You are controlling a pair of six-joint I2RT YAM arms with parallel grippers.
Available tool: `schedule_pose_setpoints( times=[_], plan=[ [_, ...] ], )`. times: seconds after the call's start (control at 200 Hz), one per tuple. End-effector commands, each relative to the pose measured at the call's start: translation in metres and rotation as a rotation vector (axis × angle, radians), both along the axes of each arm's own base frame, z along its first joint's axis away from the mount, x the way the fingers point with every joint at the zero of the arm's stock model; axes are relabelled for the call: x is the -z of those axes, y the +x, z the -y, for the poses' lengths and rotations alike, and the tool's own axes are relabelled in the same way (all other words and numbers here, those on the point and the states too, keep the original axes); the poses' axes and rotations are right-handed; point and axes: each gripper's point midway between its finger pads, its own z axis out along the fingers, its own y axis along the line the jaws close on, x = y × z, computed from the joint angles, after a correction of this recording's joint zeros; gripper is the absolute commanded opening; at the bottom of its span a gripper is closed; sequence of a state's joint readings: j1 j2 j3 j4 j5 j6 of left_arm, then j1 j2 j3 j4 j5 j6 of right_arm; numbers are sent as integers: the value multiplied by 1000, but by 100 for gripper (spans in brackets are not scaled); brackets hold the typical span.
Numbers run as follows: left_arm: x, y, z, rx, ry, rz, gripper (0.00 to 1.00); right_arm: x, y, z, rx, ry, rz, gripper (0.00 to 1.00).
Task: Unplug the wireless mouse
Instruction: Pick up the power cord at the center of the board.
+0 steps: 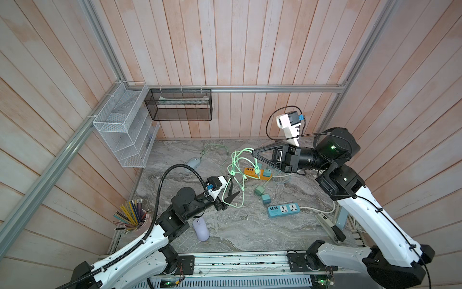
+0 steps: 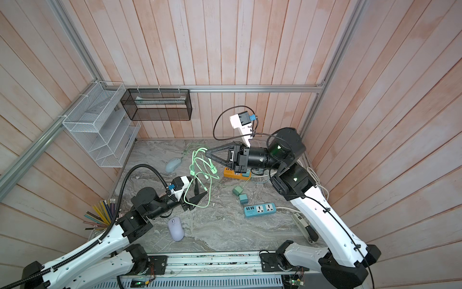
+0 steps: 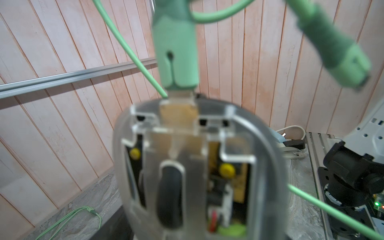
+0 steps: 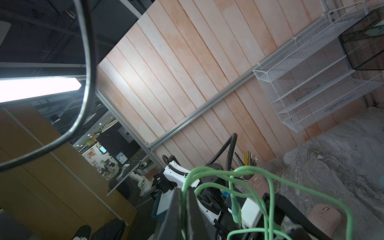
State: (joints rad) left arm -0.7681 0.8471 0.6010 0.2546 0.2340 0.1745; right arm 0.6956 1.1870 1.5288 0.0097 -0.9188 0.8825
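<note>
Mint-green cable (image 3: 176, 41); clear mouse (image 3: 197, 170); lilac mouse (image 1: 201, 229); teal power strip (image 1: 283, 209); grey-marbled table (image 1: 250, 230).

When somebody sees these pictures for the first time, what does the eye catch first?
The tangle of green cable, mid-picture in both top views, hanging from the shut right gripper. Next, in the left wrist view, the clear mouse held by the left gripper, a green plug in its front end.
</note>
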Motion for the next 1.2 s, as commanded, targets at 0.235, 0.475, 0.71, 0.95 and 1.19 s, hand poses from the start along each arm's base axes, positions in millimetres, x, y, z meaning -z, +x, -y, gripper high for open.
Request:
schedule_pose_setpoints(
  times=[0.235, 0.475, 0.71, 0.95, 1.19],
  plan=[
    [-26, 0, -3, -20, -41, 32, 59, 2, 8, -3, 66, -18, 40, 0],
    [-22, 0, -4, -26, -25, 18, 65, 6, 12, -2, 95, -33, 36, 0],
    [-25, -5, -1, 7, -34, 31, 54, 8, 10, -2, 90, -37, 36, 0],
    [-22, -7, -1, 16, -15, 27, 49, 27, 30, 2, 228, -140, 77, 0],
    [6, 6, -12, -83, 130, -63, 50, 116, 89, 21, 552, -448, 92, 0]
  ],
)
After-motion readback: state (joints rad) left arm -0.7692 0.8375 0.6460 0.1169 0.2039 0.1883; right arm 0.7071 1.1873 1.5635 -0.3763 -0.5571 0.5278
